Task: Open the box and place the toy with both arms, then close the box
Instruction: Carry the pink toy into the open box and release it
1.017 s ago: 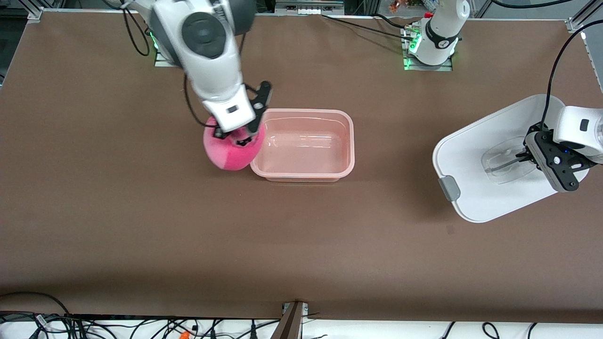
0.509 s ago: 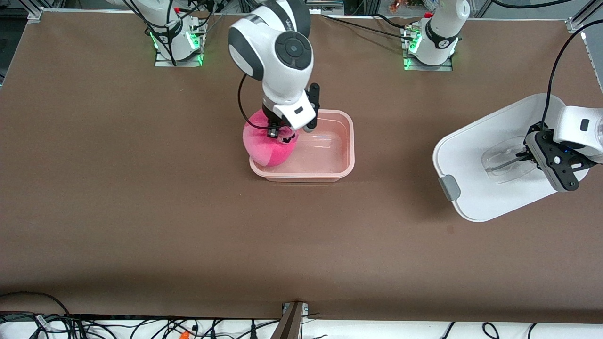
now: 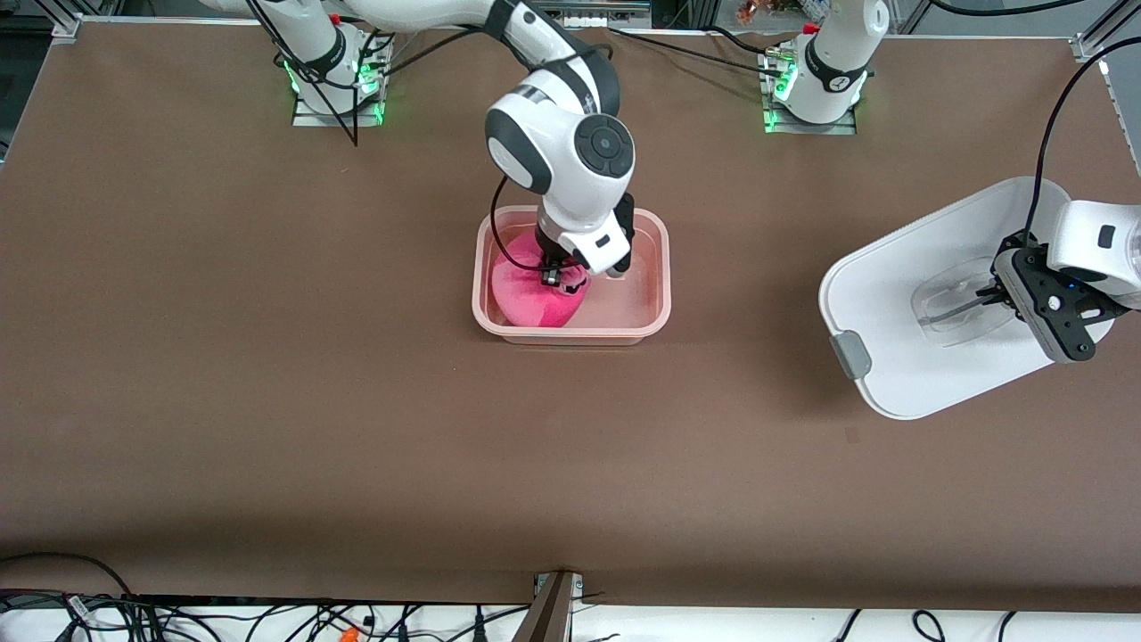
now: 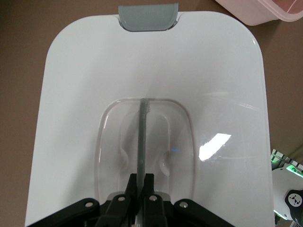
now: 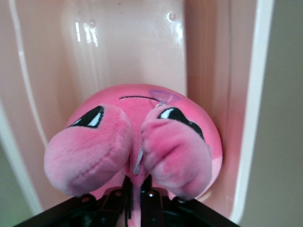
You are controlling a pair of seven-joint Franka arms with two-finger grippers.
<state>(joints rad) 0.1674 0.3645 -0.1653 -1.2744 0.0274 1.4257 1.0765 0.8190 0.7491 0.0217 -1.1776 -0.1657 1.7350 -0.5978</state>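
Observation:
The open pink box (image 3: 664,267) stands mid-table without its lid. Inside it, at the end toward the right arm, sits the round hot-pink toy (image 3: 535,299), and my right gripper (image 3: 560,278) is shut on a fold of its plush. In the right wrist view the toy (image 5: 118,137) fills the space ahead of the right gripper (image 5: 137,182), against the box wall (image 5: 128,42). My left gripper (image 3: 989,292) is shut on the clear handle (image 4: 143,137) of the white lid (image 3: 891,294). It holds the lid over the left arm's end of the table.
A grey clip (image 3: 851,355) sits on the lid's end toward the pink box. Both arm bases (image 3: 811,89) stand along the table's back edge. Cables lie past the table's near edge (image 3: 357,624).
My right arm carried the toy from beside the box, over the rim and down into it. The left arm and the lid have not moved.

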